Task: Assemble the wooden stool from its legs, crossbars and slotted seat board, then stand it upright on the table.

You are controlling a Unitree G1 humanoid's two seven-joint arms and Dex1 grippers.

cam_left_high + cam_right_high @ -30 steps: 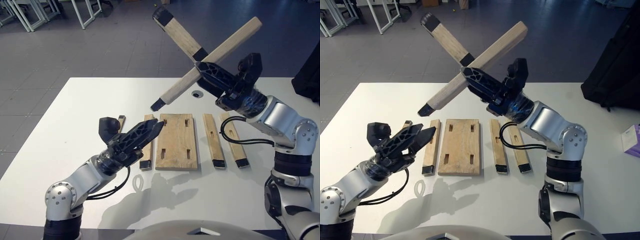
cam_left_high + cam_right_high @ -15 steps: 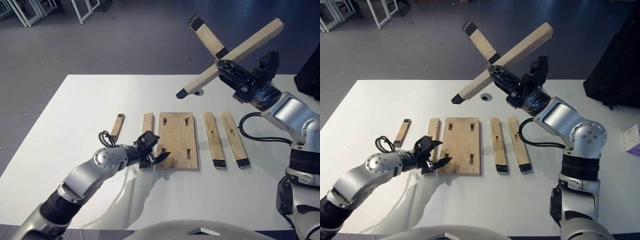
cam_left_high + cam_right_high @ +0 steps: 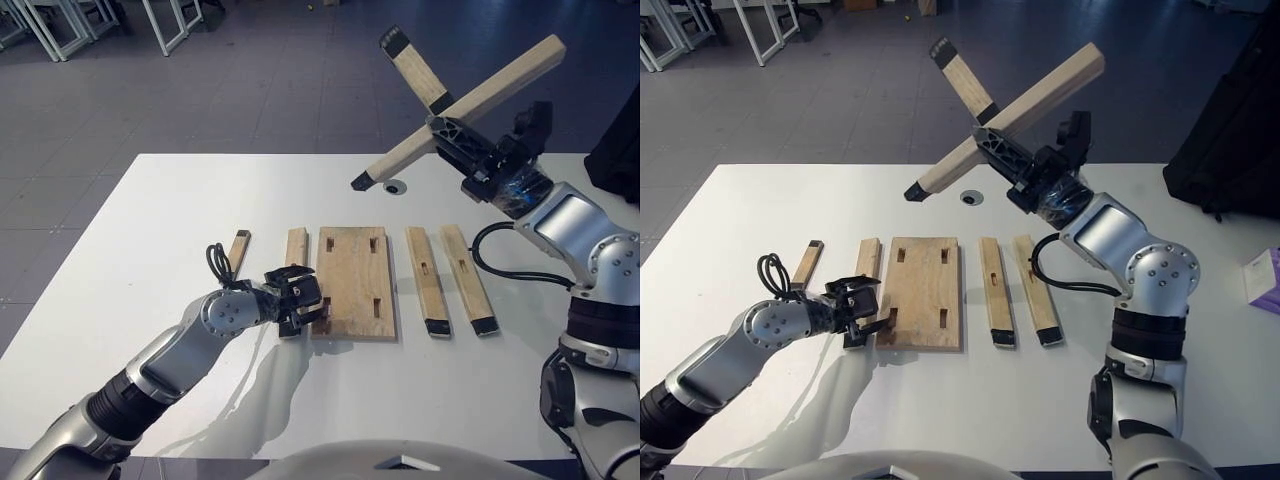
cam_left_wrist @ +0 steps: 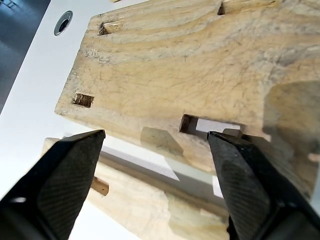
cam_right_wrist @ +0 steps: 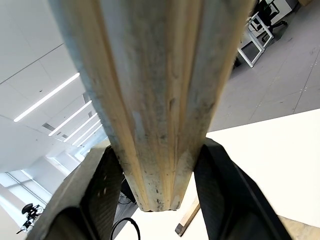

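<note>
Open-plan, office-style lab. You are working at a white table (image 3: 150, 200) with a cable port (image 3: 396, 187); grey floor tiles (image 3: 250, 90) are stretching back to white-framed desks (image 3: 163, 35), and strip lights (image 5: 47, 97) are glowing overhead.

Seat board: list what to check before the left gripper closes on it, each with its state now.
1. Left gripper open: ok, fingers apart at the near left corner of the seat board.
2. Board edge between the fingers: ok, by the left wrist view.
3. Neighbouring leg clear of the fingers: not ok, one finger is over it.
4. Fingers touching wood: cannot tell.
5. Right gripper shut on a leg with a crossbar joined to it, held above the table: ok.
</note>
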